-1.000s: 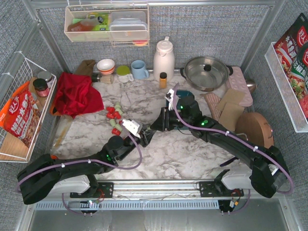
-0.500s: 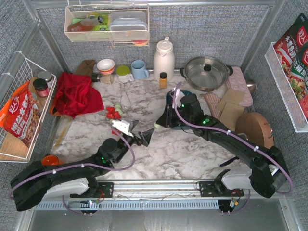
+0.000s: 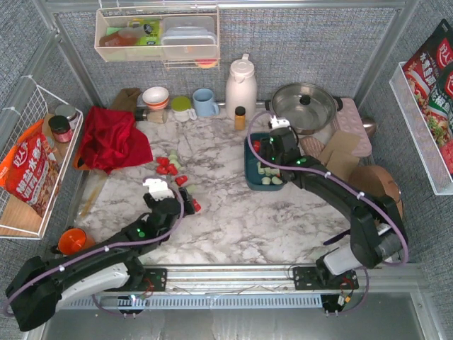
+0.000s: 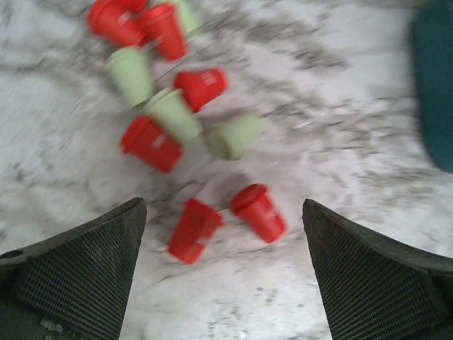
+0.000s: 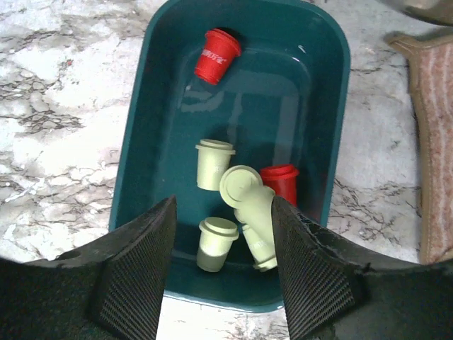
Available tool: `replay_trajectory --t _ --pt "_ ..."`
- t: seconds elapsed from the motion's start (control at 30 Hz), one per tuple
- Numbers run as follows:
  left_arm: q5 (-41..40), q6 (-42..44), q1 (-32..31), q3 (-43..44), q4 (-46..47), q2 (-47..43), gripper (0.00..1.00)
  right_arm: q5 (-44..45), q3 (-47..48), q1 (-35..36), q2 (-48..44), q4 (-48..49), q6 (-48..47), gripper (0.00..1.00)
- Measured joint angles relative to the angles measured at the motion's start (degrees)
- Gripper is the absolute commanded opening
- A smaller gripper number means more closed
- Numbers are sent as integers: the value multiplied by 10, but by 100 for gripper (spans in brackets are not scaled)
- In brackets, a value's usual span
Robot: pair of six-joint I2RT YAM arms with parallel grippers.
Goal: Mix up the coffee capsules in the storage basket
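Note:
The storage basket (image 3: 249,170) (image 5: 333,85), dark teal, stands right of the table's middle. In it lie several coffee capsules, pale green (image 5: 214,163) and red (image 5: 217,55). My right gripper (image 3: 267,159) (image 5: 223,276) hangs open above the basket with nothing between the fingers. Loose red and green capsules (image 3: 170,164) lie on the marble at left. My left gripper (image 3: 173,200) (image 4: 226,283) is wide open and low over the table. Two red capsules (image 4: 193,230) (image 4: 258,211) lie just ahead of its fingers, untouched. The basket's edge (image 4: 435,85) shows at the far right of the left wrist view.
A steel pot (image 3: 304,106), white thermos (image 3: 241,85), amber bottle (image 3: 240,117), blue mug (image 3: 205,103) and bowls (image 3: 156,97) line the back. A red cloth (image 3: 110,138) lies at left. Oven mitts (image 3: 333,159) and a round wooden board (image 3: 375,188) lie right of the basket.
Both grippers have left the table's middle. The right one has swung back over the basket and its jaws have widened. The left one opened wide and drew back beside the loose capsules.

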Motion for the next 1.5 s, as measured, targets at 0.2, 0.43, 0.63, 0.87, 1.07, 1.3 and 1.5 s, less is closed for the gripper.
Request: replay_trajectory --t 0.2,0.43,0.63,0.87,1.07,1.3,1.5 --pt "67 -63 76 9 -99 57 81 -23 37 -2 25 -29 -12 65" --pt "115 -70 92 21 -139 104 67 -43 21 -2 -20 -43 -16 66" --pt "138 -64 106 18 -135 118 65 -75 20 -2 -27 -43 -14 66" --pt "153 -26 126 25 -103 150 62 -90 14 -2 -27 -45 -11 66" --pt "181 -3 140 42 -75 192 51 -101 14 -2 -27 -46 -10 66" --pt "212 4 143 55 -65 223 39 -106 14 -2 -27 -48 -10 66" --pt "246 5 141 67 -72 225 28 -119 16 -2 -31 -57 -7 67"
